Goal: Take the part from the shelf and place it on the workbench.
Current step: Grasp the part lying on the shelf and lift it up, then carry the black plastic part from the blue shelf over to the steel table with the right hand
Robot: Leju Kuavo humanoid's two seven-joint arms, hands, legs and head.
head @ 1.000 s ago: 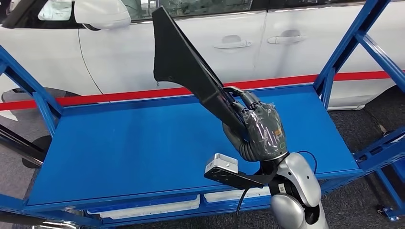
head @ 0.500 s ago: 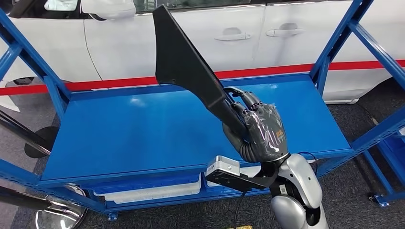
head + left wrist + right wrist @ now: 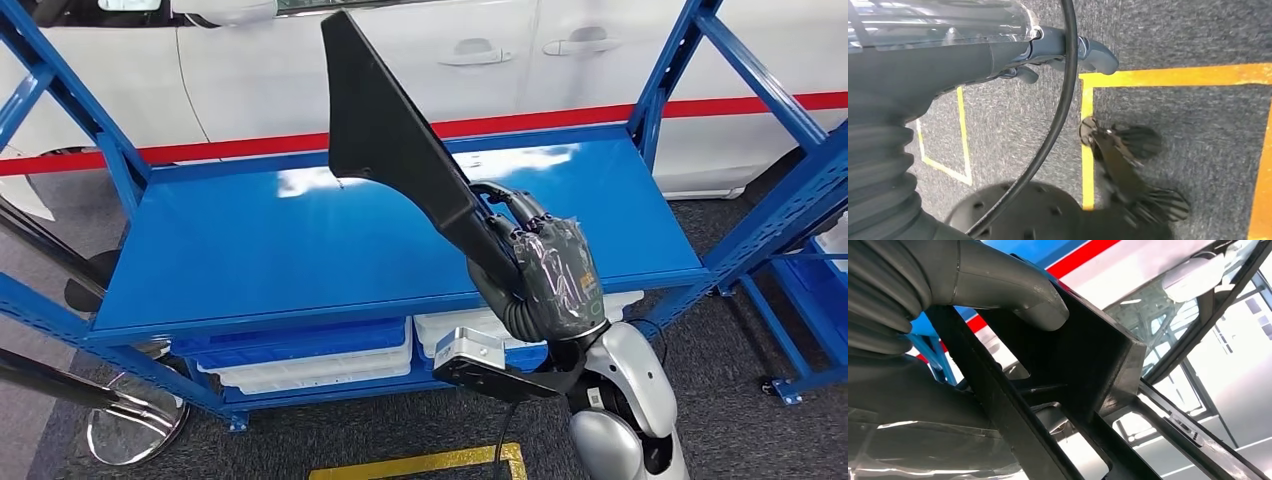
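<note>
Looming across the back of the head view is one white car (image 3: pixel 300 80), with two door handles showing on its side and a red stripe running along in front of it. Next down in size is the blue shelf unit (image 3: pixel 300 250): one wide blue deck on top, and a lower level that is holding two stacks of shallow bins, blue and white ones in each. I can't tell what is sitting inside the bins.

One long black part (image 3: pixel 400 150) is being held up in the air above the deck, tilting from its wide end at the top left down to its narrow end. The right hand (image 3: pixel 540 275) is gripping that narrow end, fingers wrapped tight around it, and in the right wrist view the thick grey thumb (image 3: pixel 1013 290) is pressing against the black part's edge. A clear plastic cover is wrapping the hand.

The left hand (image 3: pixel 1068 50) is hanging over dark grey carpet marked with yellow floor tape (image 3: pixel 1087 130); its fingers are sticking out with nothing in them.

One shiny round metal base (image 3: pixel 135 430) is sitting on the floor at the lower left. No readable writing anywhere.
</note>
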